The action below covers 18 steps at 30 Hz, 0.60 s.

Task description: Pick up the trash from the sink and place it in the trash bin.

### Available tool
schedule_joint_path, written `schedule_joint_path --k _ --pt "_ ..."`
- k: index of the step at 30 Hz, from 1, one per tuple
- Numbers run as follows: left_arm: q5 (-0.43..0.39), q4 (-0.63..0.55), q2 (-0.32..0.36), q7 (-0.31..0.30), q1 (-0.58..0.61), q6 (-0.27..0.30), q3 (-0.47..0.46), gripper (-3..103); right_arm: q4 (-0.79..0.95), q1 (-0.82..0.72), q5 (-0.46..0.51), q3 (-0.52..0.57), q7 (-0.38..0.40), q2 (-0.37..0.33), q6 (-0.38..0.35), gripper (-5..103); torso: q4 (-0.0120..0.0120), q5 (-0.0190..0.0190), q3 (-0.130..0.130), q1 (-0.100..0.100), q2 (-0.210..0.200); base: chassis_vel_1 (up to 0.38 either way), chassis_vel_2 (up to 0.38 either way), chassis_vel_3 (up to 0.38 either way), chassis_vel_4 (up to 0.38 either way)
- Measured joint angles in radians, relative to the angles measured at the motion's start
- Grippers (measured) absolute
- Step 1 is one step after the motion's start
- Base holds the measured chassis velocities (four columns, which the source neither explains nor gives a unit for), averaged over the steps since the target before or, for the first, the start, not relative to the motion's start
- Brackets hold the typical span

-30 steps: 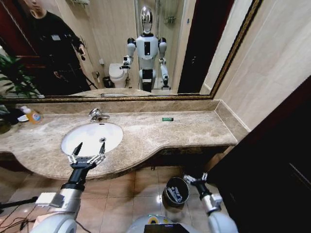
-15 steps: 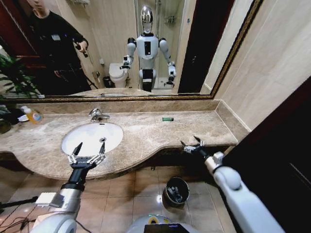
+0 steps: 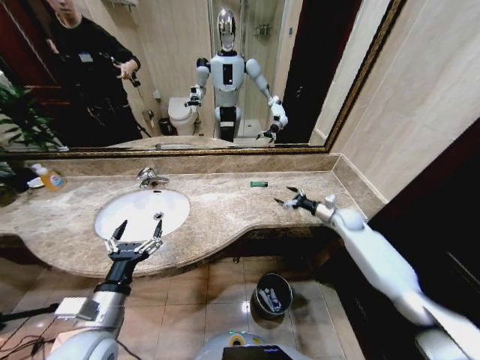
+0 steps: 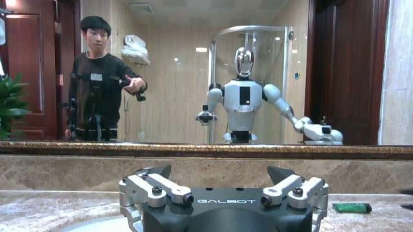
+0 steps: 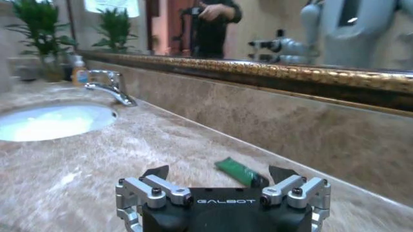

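The right gripper (image 3: 289, 196) reaches out over the marble countertop (image 3: 225, 214) with its fingers spread wide and nothing between them; it touches neither the stone nor any litter. Just ahead of its fingertips, toward the mirror (image 3: 187, 75), lies the tiny green rectangular piece (image 3: 259, 184), flat on the counter and apart from the gripper; in the right wrist view that same green piece (image 5: 236, 172) sits just beyond the gap between the two dark fingertips, near the foot of the backsplash. The word "GALBOT" can be read in white on the black gripper body in the right wrist view, and again on the left one in the left wrist view. The left gripper (image 3: 135, 235) hangs at the front edge of the sink (image 3: 141, 213), its fingers also spread apart and empty, pointing toward the chrome faucet (image 3: 150, 178) across the basin. From the left gripper, the green piece lies well off toward the robot's right, on the counter by the wall (image 4: 351, 208). The white basin ahead of the left gripper looks bare of litter. Below the counter edge, down and back from the right gripper, the trash bin (image 3: 272, 295) stands on the tiled floor (image 3: 195, 300) with a few pale scraps lying inside. An orange-yellow bottle (image 3: 50, 178) stands on the counter far beyond the left gripper, to the robot's left of the sink.
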Motion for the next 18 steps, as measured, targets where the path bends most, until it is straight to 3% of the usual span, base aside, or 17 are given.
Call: schedule_joint_path --k 3,11,18 --pt "0.000 0.000 0.000 0.000 0.000 0.000 0.000 100 -0.176 0.161 -0.093 -0.021 -0.109 0.080 0.002 100 0.0004 -0.0009 0.000 0.000 0.000 0.000 0.000 0.000 0.000" --pt "0.000 0.000 0.000 0.000 0.000 0.000 0.000 100 -0.346 0.277 -0.231 -0.025 -0.169 0.163 0.007 100 0.0001 -0.0004 0.000 0.000 0.000 0.000 0.000 0.000 0.000" --pt "0.000 0.000 0.000 0.000 0.000 0.000 0.000 100 -0.428 0.308 -0.323 -0.005 -0.154 0.217 -0.009 100 0.0000 -0.0005 0.000 0.000 0.000 0.000 0.000 0.000 0.000"
